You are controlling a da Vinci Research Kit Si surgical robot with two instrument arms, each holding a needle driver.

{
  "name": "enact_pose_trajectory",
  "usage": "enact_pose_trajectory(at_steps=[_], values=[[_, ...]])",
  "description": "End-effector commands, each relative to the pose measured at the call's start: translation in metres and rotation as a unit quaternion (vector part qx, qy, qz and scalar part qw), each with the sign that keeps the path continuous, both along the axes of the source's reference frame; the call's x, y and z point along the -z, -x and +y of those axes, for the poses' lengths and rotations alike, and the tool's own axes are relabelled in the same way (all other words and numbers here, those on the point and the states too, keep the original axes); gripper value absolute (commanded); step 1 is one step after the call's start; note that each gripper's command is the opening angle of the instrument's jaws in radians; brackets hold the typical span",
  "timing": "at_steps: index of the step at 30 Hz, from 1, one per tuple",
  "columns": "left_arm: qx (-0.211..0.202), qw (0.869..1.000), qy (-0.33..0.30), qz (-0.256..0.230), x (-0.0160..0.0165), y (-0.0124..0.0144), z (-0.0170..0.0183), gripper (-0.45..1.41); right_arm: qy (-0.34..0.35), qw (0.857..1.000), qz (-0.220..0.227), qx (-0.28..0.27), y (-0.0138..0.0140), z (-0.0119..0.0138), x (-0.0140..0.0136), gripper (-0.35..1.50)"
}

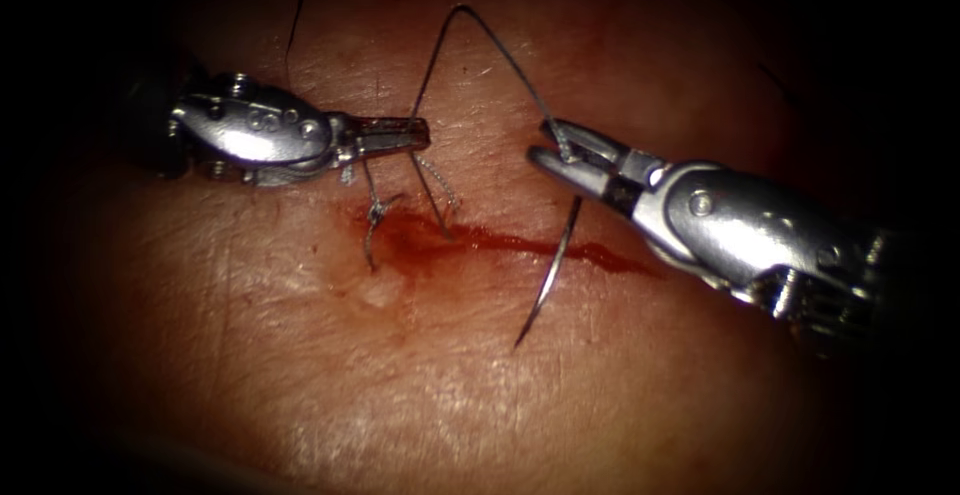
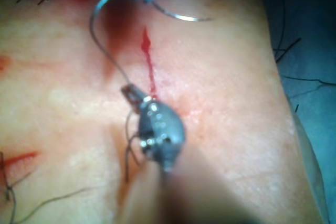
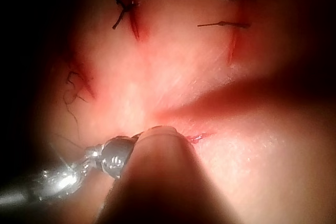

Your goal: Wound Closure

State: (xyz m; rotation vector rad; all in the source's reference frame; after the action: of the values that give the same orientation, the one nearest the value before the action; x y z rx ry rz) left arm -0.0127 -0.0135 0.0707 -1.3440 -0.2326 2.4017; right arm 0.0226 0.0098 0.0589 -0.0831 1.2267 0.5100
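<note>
The needle (image 1: 553, 273) hangs from the right gripper (image 1: 552, 151), which is clenched on it near the blunt, thread-bearing end. From that grasp the curve runs down and toward the picture's left in the endoscope view, so its long axis stands steeply, nearly across the line of the cut (image 1: 560, 248). The sharp tip points down and left, ending over bare tissue (image 1: 600, 395) on the near side of the cut. The body of the needle crosses above the cut's right-hand stretch; it looks free of the tissue, though whether the tip touches the surface cannot be told.

The thread (image 1: 490, 40) rises from the needle's held end, arches high over the tissue and comes down to the left gripper (image 1: 418, 133), whose jaws are closed on the thread. Below that gripper more strands drop to the cut, where a small knot (image 1: 377, 212) sits at the left end of the cut, in the red fluid (image 1: 420, 240) that has pooled there and trails rightward along the wound.

In the left wrist view the left gripper (image 2: 131, 92) lies just above the cut (image 2: 149, 72), with the thread (image 2: 97, 30) looping away to the right arm's tool and the needle (image 2: 181, 17) curving off beside it. The right wrist view shows the tissue (image 3: 262, 150) with older stitched cuts (image 3: 126, 3) farther off.
</note>
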Motion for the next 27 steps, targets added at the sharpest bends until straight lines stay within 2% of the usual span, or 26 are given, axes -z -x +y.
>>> enact_pose_trajectory(at_steps=[1,6,8,9,10,13,16,20,22,23,27], values=[[0.0,1.0,0.0,0.001,-0.001,0.0001,-0.001,-0.45,-0.001,1.0,0.001,0.002,-0.0011,-0.0006,-0.0009,-0.35],[0.01,1.0,0.004,0.0,-0.0015,-0.0002,0.0,-0.42,0.006,1.0,0.004,0.011,-0.0023,-0.0017,-0.0023,-0.35],[0.017,1.0,0.001,0.002,-0.0017,-0.0003,0.0004,0.34,0.008,1.0,0.006,0.016,-0.0028,-0.0022,-0.0028,-0.35],[0.025,1.0,-0.009,0.002,-0.0018,-0.0003,0.0005,0.52,0.009,1.0,0.006,0.017,-0.0031,-0.0024,-0.0029,-0.35],[0.063,0.997,-0.043,0.006,-0.0019,-0.0003,0.0009,0.79,0.011,1.0,0.007,0.019,-0.0034,-0.0027,-0.0032,-0.35],[0.089,0.994,-0.06,0.008,-0.0016,-0.0006,0.001,1.18,0.011,1.0,0.007,0.019,-0.0029,-0.0024,-0.0033,-0.35],[0.082,0.994,-0.066,0.002,-0.0007,-0.0012,0.0002,1.25,0.007,1.0,0.0,0.011,-0.0016,-0.0017,-0.0035,-0.35],[0.056,0.995,-0.078,-0.02,0.0015,-0.003,-0.0025,1.23,0.009,1.0,-0.005,-0.011,0.0027,0.0004,-0.0039,-0.35],[0.044,0.995,-0.085,-0.027,0.0021,-0.0035,-0.0038,1.16,0.012,1.0,-0.005,-0.018,0.0043,0.0012,-0.0039,-0.35],[0.032,0.992,-0.117,-0.029,0.0024,-0.0037,-0.0054,1.04,0.012,1.0,-0.005,-0.022,0.0053,0.0017,-0.0038,-0.35],[0.001,0.986,-0.166,-0.025,0.0021,-0.0033,-0.0073,0.93,0.014,1.0,-0.005,-0.021,0.0057,0.0019,-0.0035,-0.35]])
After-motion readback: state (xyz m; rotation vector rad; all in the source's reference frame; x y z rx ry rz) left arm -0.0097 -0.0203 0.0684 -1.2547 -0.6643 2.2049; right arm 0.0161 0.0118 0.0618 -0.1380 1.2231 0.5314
